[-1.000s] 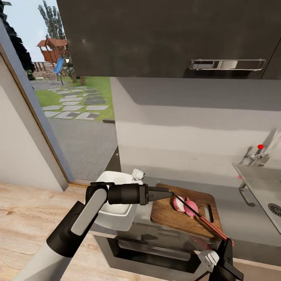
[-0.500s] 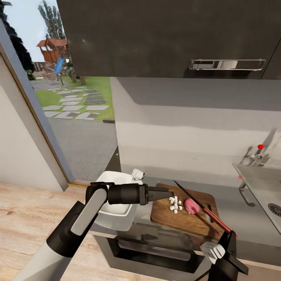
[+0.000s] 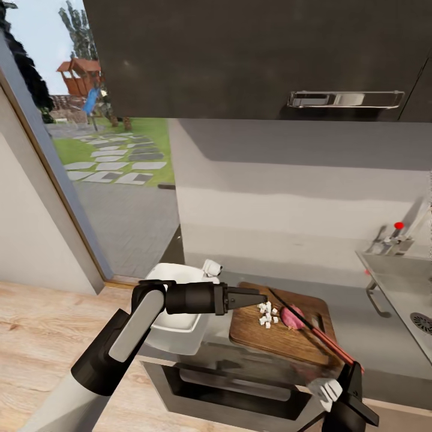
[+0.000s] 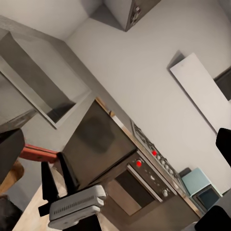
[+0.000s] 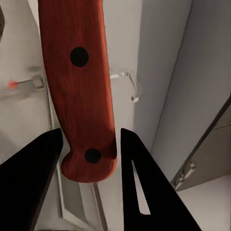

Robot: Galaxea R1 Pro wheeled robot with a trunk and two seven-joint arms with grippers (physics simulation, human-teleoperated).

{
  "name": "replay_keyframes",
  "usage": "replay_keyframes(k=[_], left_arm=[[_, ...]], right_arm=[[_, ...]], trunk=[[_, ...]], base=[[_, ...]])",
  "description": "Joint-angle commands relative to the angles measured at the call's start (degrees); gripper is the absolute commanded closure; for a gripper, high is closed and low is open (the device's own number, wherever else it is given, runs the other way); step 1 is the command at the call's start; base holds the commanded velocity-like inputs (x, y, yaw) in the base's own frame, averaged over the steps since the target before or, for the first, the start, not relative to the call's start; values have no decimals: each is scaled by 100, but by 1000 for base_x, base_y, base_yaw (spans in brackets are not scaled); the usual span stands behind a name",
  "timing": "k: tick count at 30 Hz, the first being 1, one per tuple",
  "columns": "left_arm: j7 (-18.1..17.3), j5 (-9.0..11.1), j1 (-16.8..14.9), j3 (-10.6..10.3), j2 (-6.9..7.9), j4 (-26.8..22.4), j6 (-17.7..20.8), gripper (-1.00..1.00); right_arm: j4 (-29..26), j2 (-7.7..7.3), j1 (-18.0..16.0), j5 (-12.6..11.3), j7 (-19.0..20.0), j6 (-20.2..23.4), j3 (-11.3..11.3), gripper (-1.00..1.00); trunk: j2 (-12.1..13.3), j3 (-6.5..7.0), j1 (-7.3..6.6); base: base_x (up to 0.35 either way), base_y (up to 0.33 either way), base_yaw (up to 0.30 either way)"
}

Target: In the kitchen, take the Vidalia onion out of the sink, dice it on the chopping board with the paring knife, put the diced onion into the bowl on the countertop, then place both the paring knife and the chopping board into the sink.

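- On chopping board: we've got half Vidalia onion + diced bits; bowl holds nothing.
- R gripper clamps paring knife at counter edge.
- L gripper: jaw state unclear, tip at board's left edge.

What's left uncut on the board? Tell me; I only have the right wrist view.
Observer: One pink Vidalia onion piece sits whole on the chopping board, beside a small pile of pale dice.
Operator: Give me the blade's position.
Observer: The paring knife slants across the board, its blade over that piece's edge.
Operator: Report the bowl.
Observer: The bowl sits off the board's left end, under the left arm.
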Motion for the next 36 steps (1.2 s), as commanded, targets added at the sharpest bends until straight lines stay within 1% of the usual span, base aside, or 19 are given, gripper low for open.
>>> replay_keyframes(k=[1,4,8,14,20,36], left_arm=[[-1,16,-5,-4,1,-6,26,-100],[-1,16,-5,0,5,-9,26,-100],[-1,17,-5,1,6,-9,29,-100],[-1,19,-5,-2,6,-9,32,-100],[-1,24,-5,1,6,-9,35,-100],[-2,24,-5,2,6,-9,35,-100]], right_arm=[[50,-2,-1,18,0,51,4,100],[103,0,-1,17,-2,55,1,100],[120,1,-1,22,-4,56,0,100],[125,7,-1,25,-3,58,1,100],[294,9,-1,25,-6,64,7,100],[304,9,-1,28,-2,65,0,100]], trunk=[[-5,-5,1],[-5,-5,1],[-5,-5,1],[-5,-5,1],[-5,-5,1],[-5,-5,1]], base=[[0,-243,0],[0,-221,0],[0,-61,0],[0,-6,0],[0,0,0],[0,0,0]])
